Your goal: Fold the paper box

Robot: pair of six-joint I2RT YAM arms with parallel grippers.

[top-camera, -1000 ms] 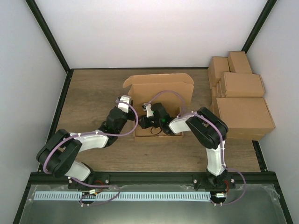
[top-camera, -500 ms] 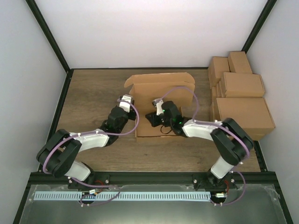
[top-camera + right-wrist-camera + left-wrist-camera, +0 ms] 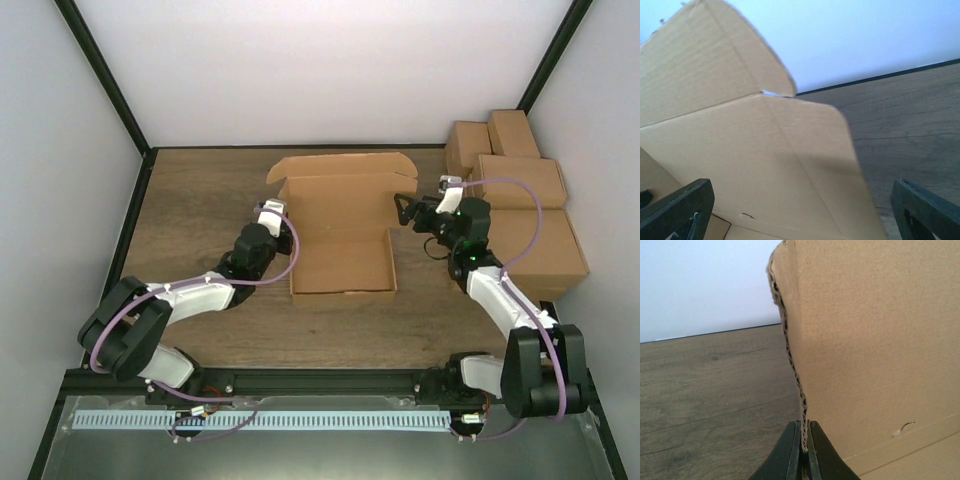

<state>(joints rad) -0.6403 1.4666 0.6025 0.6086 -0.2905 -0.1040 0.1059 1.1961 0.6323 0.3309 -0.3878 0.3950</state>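
**Left pincer (image 3: pixel 278 210) clamped on the paper box (image 3: pixel 342 262); right pincer (image 3: pixel 404 212) spread wide beside it**

Both arms rise from bases on the black rail (image 3: pixel 320 378) at the near edge of the table (image 3: pixel 200 190). The left arm lies low, stretching from the near left toward the far right. Its wrist meets the left wall of the box. In the left wrist view its two fingers (image 3: pixel 790 455) are pressed together on the raw corrugated edge of that wall, with the card pinched between them.

The right arm climbs from the near right and bends leftward. Its pincer points left at the box's far right corner, with the jaws wide apart. In the right wrist view the fingers (image 3: pixel 677 207) frame a rounded side flap (image 3: pixel 805 165). Whether either one touches the card cannot be told.

The single box sits mid-table as a shallow open tray. Its lid (image 3: pixel 345 190) stands up along the far side, with a flap at each end. Bare wood lies on its near, left and far sides. On the right, only a narrow gap separates it from the finished cartons (image 3: pixel 520 245). At least four of these are stacked against the right wall.
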